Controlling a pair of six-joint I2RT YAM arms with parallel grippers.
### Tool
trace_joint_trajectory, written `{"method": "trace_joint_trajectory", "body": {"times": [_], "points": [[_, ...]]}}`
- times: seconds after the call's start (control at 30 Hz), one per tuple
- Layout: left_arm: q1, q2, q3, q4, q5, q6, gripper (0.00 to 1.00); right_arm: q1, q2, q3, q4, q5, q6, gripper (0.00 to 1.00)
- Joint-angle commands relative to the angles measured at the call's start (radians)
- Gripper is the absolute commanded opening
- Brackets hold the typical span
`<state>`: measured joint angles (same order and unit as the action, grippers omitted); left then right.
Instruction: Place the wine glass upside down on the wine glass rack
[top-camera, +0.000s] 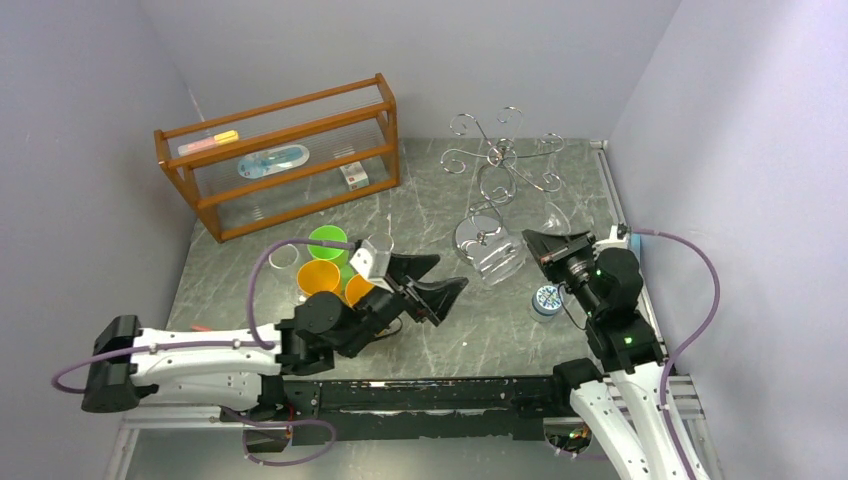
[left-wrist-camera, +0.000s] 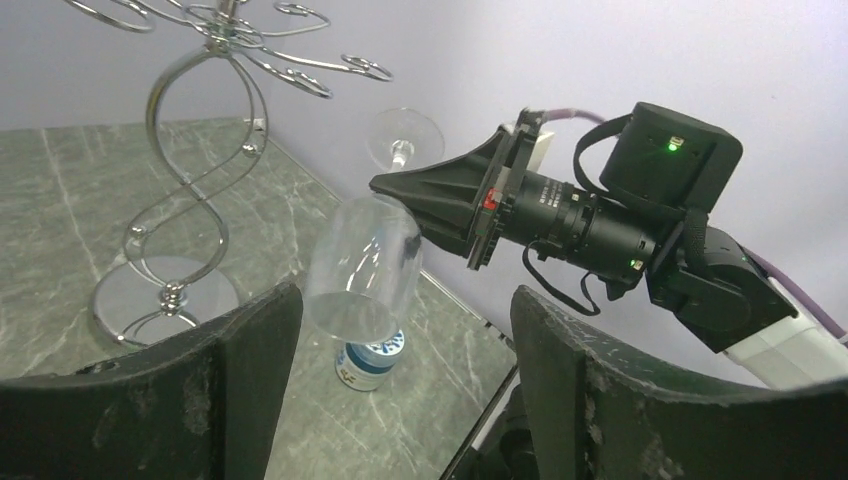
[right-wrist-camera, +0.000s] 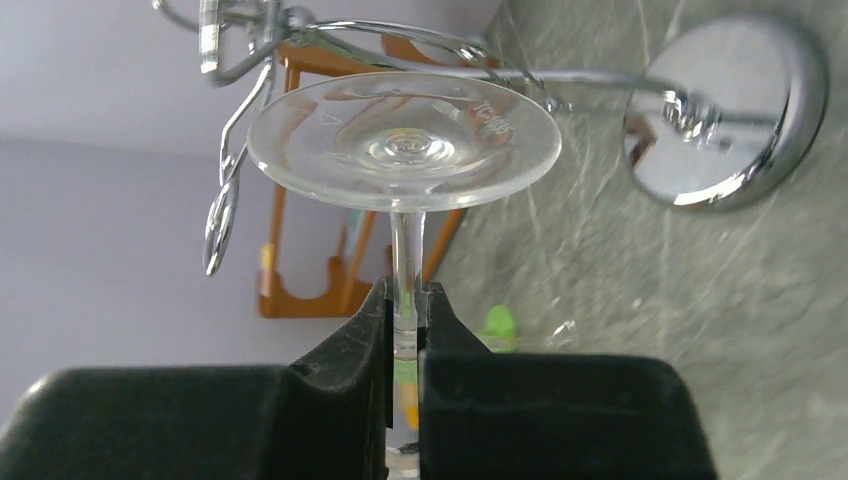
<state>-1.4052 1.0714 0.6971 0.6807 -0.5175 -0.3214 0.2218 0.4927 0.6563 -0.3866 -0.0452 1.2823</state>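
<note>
We are pinching the wine glass stem in our right gripper, the wine glass rack standing at eleven o'clock; our left gripper is hanging wide, empty.

Faint wine glass apparently pinched in right gripper, beside chrome wine glass rack, left gripper spread open nearby

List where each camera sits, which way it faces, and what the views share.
Top external: above and behind the bases, looking down on the table; left arm, right arm and open left tool show.
Left wrist: on the left arm, facing across at the wine glass and right arm; own fingers at the bottom.
Right wrist: on the right arm, facing the glass foot; right tool shut on the stem.
Shared: both wrist views show the wine glass rack.
</note>
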Motion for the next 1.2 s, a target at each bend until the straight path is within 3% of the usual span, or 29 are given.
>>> {"method": "trace_joint_trajectory", "body": {"times": [0.0,0.13,0.2,0.43,0.67,0.83,1.17], "points": [[-0.006,-0.099,0.03,-0.245,-0.034,-0.034,0.8,-0.005,-0.057,-0.011,0.2,0.0,-0.403,0.0],[-0.006,-0.145,0.121,-0.47,-0.174,-0.068,0.77,-0.006,-0.146,-0.081,0.341,-0.062,-0.626,0.0],[-0.006,-0.162,0.146,-0.505,-0.211,-0.044,0.77,-0.005,-0.184,-0.104,0.373,-0.078,-0.708,0.0],[-0.006,-0.181,0.182,-0.529,-0.237,0.016,0.78,-0.005,-0.219,-0.107,0.416,-0.145,-0.846,0.0],[-0.006,-0.169,0.227,-0.575,-0.25,0.004,0.79,-0.005,-0.115,-0.067,0.491,-0.308,-1.011,0.0],[-0.005,-0.156,0.265,-0.618,-0.286,-0.014,0.81,-0.004,-0.011,-0.073,0.562,-0.361,-1.05,0.0],[-0.005,-0.136,0.245,-0.593,-0.316,-0.01,0.87,-0.004,0.151,-0.079,0.731,-0.359,-0.964,0.0]]}}
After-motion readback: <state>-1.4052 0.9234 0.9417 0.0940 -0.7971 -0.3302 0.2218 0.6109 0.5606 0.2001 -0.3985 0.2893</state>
